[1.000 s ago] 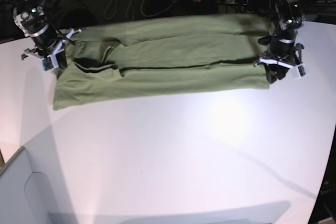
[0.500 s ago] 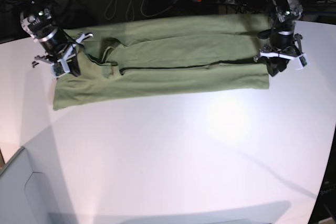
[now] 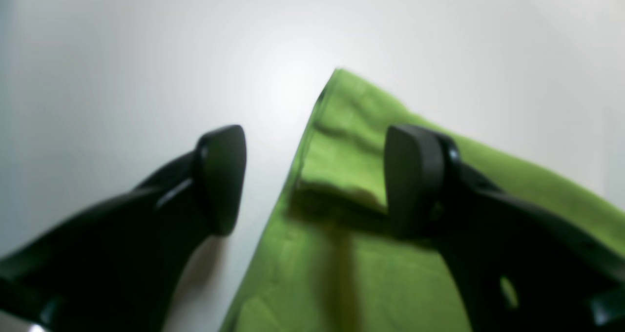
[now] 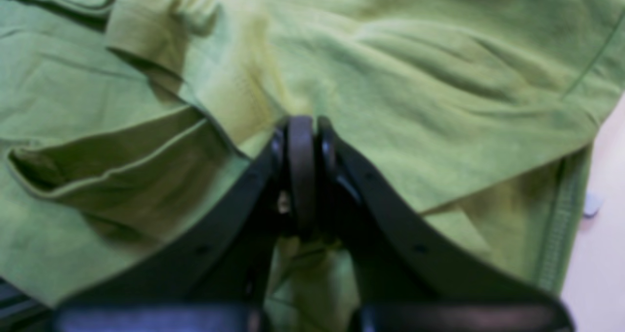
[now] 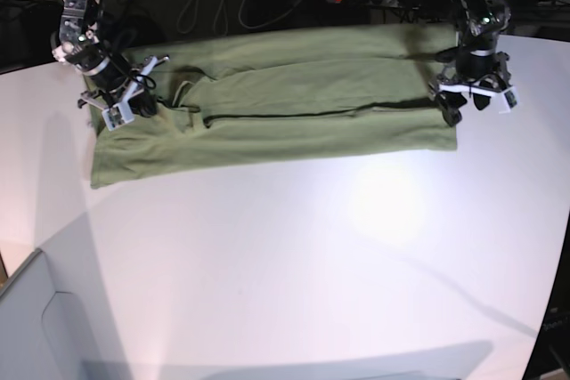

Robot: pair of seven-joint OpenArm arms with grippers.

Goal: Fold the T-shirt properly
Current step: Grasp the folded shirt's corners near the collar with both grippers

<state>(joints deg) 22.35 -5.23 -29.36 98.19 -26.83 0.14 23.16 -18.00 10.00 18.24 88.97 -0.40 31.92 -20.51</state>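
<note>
Green shirt (image 5: pixel 285 95) folded lengthwise on counter (image 5: pixel 294 255). Left pincer (image 3: pixel 315 180) wide open, straddling shirt edge, empty. Right pincer (image 4: pixel 302 168) closed, no cloth visibly pinched.

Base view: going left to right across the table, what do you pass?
Right claw over the T-shirt's left end → the T-shirt, folded into a long band → left claw at its right end → bare white table.

Matt, wrinkled green cotton T-shirt (image 5: pixel 285 95) on smooth white table (image 5: pixel 294 255); black plastic claws.
</note>
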